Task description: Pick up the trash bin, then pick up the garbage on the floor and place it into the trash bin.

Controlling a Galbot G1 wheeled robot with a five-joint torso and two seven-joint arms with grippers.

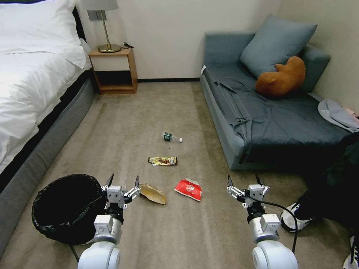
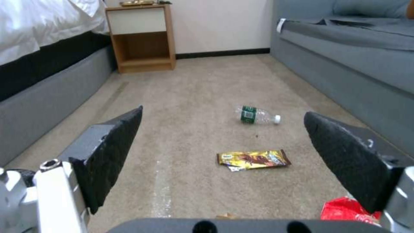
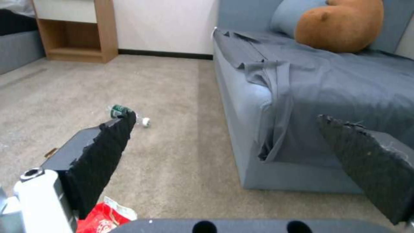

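Note:
The trash bin (image 1: 61,209), lined with a black bag, stands on the carpet at the near left beside the bed. My left gripper (image 1: 123,181) hangs open just right of its rim, holding nothing. Garbage lies on the floor ahead: a crumpled brown paper bag (image 1: 153,193), a red-and-white snack bag (image 1: 189,189), a gold-brown wrapper (image 1: 163,161) and a small green-labelled bottle (image 1: 171,137). The left wrist view shows the wrapper (image 2: 253,159) and the bottle (image 2: 258,115) between open fingers. My right gripper (image 1: 243,180) is open and empty, right of the snack bag (image 3: 103,218).
A bed (image 1: 33,74) borders the left side and a blue-grey sofa (image 1: 261,119) the right, with a brown plush animal (image 1: 280,77) on it. A wooden nightstand (image 1: 114,69) with a lamp stands at the back wall. A person's shoe (image 1: 293,218) rests at the near right.

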